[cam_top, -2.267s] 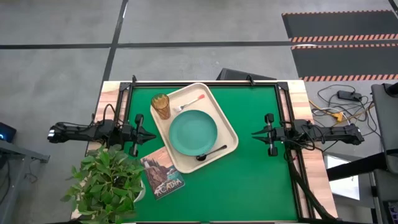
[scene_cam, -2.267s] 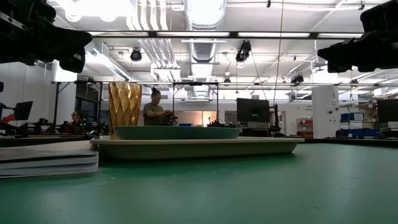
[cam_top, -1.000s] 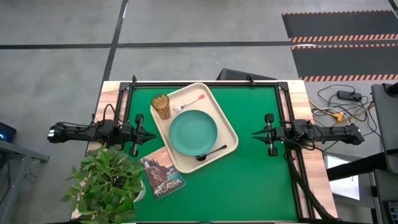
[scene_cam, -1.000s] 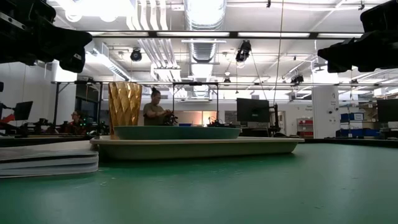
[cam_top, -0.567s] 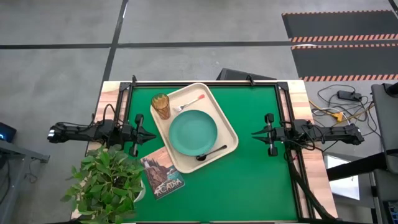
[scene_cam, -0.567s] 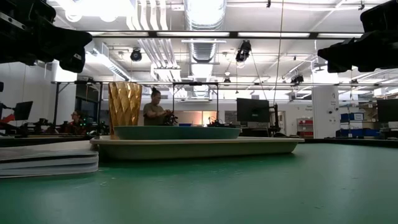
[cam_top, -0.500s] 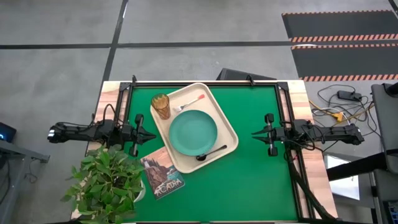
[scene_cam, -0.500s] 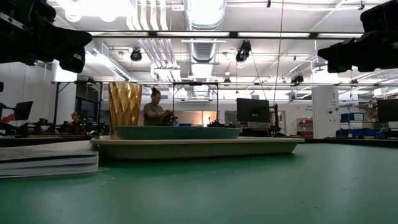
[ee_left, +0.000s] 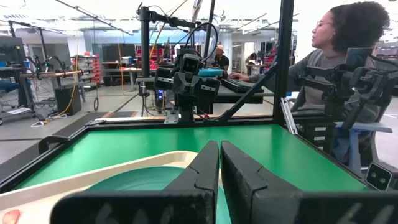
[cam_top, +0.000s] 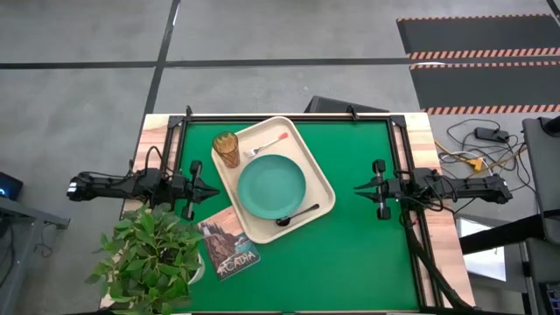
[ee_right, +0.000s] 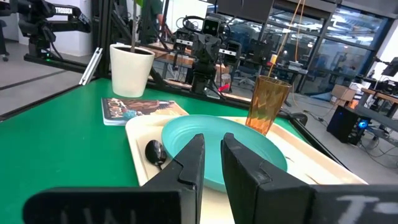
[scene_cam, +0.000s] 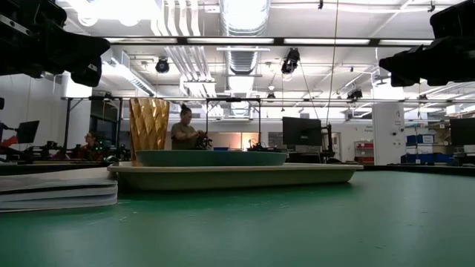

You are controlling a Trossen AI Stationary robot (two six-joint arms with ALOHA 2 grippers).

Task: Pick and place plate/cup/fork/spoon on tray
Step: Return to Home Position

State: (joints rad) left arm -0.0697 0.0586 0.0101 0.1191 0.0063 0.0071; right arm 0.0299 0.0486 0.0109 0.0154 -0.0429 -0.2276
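Tray (cam_top: pixel 302 157): lies askew on the green table (cam_top: pixel 367 254), left of its middle, between the two arms.
Plate (cam_top: pixel 272 187): flat in the tray's middle, taking up most of its width.
Cup (cam_top: pixel 227 150): upright in the tray's far left corner, just beside the plate's rim.
Fork (cam_top: pixel 265 145): flat on the tray beyond the plate, tines toward the cup, pink handle pointing away to the right.
Spoon (cam_top: pixel 296 216): flat on the tray along its near edge, just beside the plate, bowl to the left.
Left gripper (cam_top: pixel 210 190): raised at the table's left edge, pointing inward at the tray, apart from it; fingers drawn together with only a slit between them, holding nothing.
Right gripper (cam_top: pixel 359 187): at the right edge, facing the tray from well apart; fingers likewise nearly together and empty.
Book (cam_top: pixel 227 248): flat on the table, just beside the tray's near left corner.
Plant (cam_top: pixel 153 258): at the near left corner, next to the book.
Person (ee_left: pixel 339 56): seated beyond the table's edge, seen from the left wrist.
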